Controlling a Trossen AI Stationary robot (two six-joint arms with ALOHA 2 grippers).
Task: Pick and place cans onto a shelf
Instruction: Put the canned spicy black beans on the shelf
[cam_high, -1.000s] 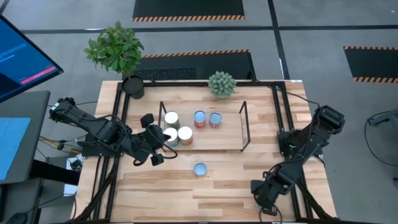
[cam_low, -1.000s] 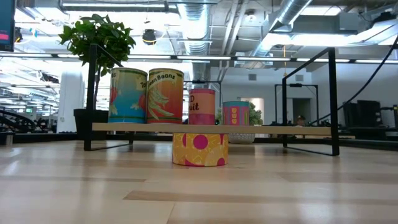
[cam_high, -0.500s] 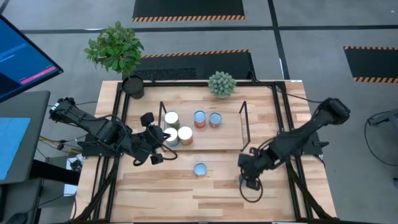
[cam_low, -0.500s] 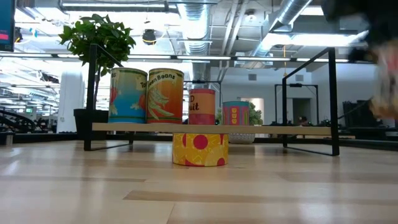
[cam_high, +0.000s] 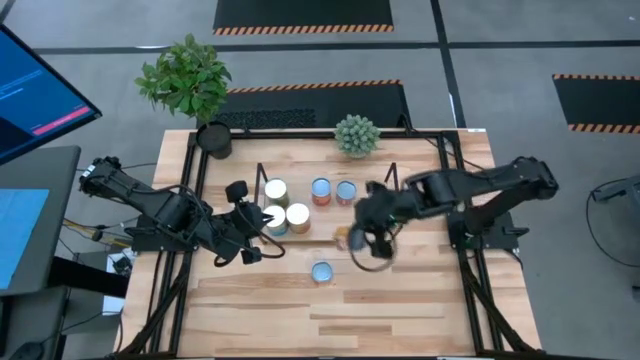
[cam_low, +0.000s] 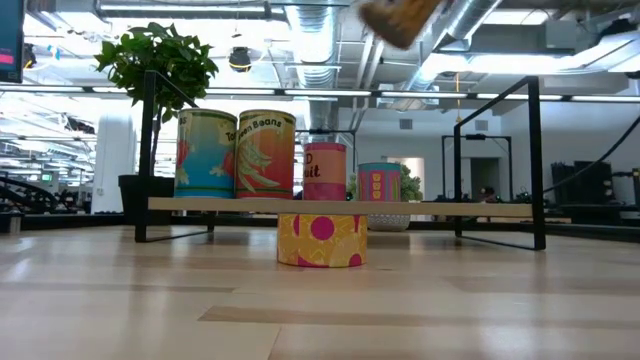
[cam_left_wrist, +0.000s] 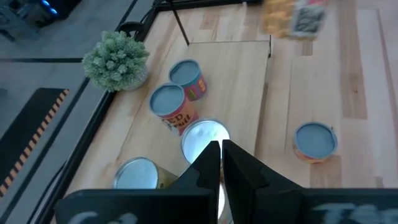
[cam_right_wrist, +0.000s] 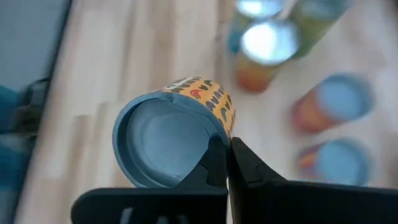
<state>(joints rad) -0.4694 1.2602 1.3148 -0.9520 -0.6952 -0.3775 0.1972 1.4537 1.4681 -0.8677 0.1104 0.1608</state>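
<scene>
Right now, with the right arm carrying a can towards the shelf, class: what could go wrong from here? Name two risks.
1. The right gripper pinches only the rim of the orange can, which hangs tilted; it might slip out.
2. Five cans already stand on the shelf, the pair nearest the carried can close together, so setting it down could knock one over. The left gripper, shut, waits by the cream-topped cans.

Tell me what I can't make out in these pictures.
- Carried can: label blurred by motion in the low and left wrist views.
- Right gripper: cut off by the low view's top edge.
- Shelf: rear cans partly hidden behind front ones, low view.
- Left gripper: hides a can top.
</scene>
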